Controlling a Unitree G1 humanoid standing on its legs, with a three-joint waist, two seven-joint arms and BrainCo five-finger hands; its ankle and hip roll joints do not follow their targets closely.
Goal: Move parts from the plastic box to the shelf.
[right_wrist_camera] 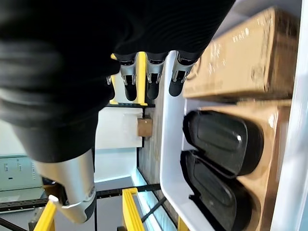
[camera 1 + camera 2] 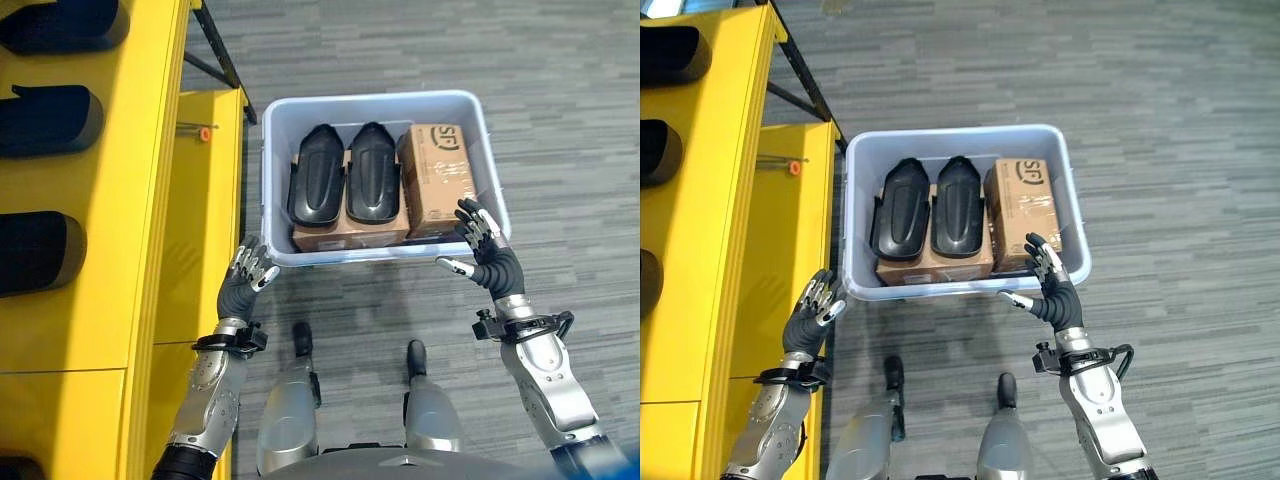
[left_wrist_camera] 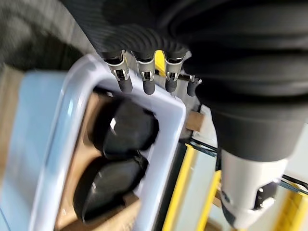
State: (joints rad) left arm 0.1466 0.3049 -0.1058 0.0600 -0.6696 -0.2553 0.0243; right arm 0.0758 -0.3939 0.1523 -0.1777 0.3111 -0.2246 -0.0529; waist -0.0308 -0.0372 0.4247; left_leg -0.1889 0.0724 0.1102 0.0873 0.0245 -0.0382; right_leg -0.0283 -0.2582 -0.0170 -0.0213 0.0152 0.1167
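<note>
While two black parts [image 2: 345, 175] are seen lying on cardboard in the box [image 2: 480, 110] on the floor beside the yellow shelf [image 2: 140, 200], the near corners are flanked by the left robot hand [image 2: 248, 272] and right robot hand [image 2: 485, 250]; both are held open, nothing grasped.

floor [image 2: 420, 50]: grey carpet | plastic box [image 2: 478, 118] on it | yellow shelf [image 2: 150, 150] beside

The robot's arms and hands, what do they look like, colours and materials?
Both arms are silver-grey metal shells with black joint clamps near the wrists. The left hand and right hand have a dark ribbed cover over the wrist and back of the hand, with silver fingers ending in dark tips. A thin black cable loops beside the right wrist.
</note>
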